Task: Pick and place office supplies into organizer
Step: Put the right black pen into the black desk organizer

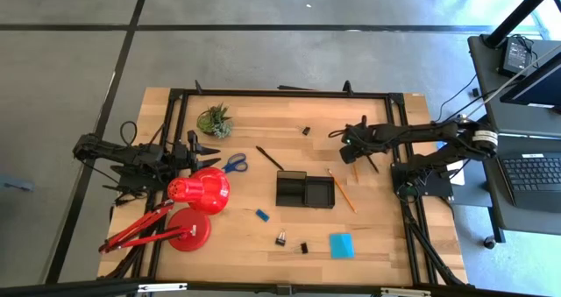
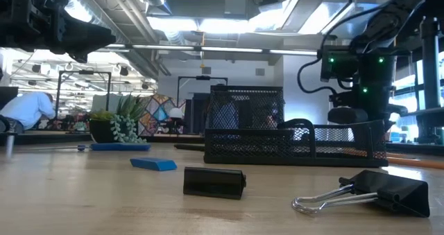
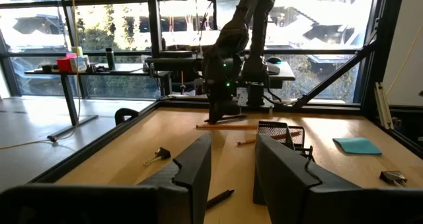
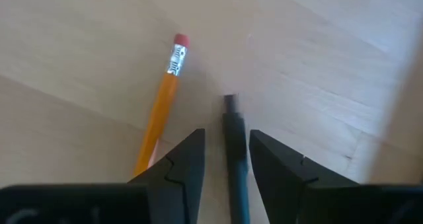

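Observation:
My right gripper [image 1: 351,152] [image 4: 227,135] is open and low over the table, right of the organizer's far end. Its fingers stand on either side of a dark pen [image 4: 234,145] lying flat; I see no contact. An orange pencil [image 4: 158,112] with a red eraser tip lies beside the pen. The black mesh organizer [image 1: 305,190] [image 2: 277,134] [image 3: 281,133] sits mid-table. My left gripper [image 1: 210,146] [image 3: 232,141] is open, raised near the lamp, holding nothing. Blue-handled scissors [image 1: 233,164], blue eraser [image 1: 261,215] [image 2: 152,164], cyan note pad [image 1: 341,245] [image 3: 357,145] and binder clips [image 1: 281,239] [image 2: 368,190] lie flat on the table.
A red desk lamp [image 1: 197,192] stands near the left arm, and a green potted plant [image 1: 215,122] at the far left. Another thin black pen [image 1: 270,158] lies left of the organizer, an orange pencil [image 1: 342,190] right of it. One clip [image 1: 306,130] lies toward the far edge.

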Robot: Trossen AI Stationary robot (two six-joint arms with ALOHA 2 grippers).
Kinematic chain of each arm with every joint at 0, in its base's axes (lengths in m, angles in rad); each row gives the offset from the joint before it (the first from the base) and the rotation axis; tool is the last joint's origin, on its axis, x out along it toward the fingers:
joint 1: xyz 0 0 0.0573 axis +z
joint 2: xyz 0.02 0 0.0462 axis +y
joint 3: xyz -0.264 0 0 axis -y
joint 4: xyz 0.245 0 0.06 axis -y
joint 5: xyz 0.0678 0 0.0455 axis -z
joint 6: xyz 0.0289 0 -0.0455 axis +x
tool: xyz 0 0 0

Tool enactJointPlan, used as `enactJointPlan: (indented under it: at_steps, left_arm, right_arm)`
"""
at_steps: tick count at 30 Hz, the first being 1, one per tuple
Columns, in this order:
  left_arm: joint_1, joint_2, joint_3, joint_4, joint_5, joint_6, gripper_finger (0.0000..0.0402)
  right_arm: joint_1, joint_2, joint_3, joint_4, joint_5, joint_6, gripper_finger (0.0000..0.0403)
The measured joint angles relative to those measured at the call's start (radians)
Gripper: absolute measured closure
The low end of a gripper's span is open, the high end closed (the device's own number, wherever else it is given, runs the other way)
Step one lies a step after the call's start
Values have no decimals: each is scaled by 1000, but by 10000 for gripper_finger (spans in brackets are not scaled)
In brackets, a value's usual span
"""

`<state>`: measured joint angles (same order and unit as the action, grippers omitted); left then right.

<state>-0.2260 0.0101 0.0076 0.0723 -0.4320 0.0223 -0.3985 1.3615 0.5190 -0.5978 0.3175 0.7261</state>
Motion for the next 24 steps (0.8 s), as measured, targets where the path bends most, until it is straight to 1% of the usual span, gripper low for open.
enactJointPlan:
  at_steps: [5,8,17,21,24]
  left_arm:
    - [0,0,0,0,0,0,290]
    - [0,0,0,0,0,0,290]
    - [0,0,0,0,0,0,290]
    - [0,0,0,0,0,0,290]
    - [0,0,0,0,0,0,290]
  right_arm:
    - [-15,-1,-14,7,-10,-5,279]
    - [-15,-1,-14,9,-11,-27,287]
    - [-15,1,-16,15,-13,-58,336]
    - [-18,3,-20,14,30,-86,359]
    - [-18,6,-13,12,49,-103,366]
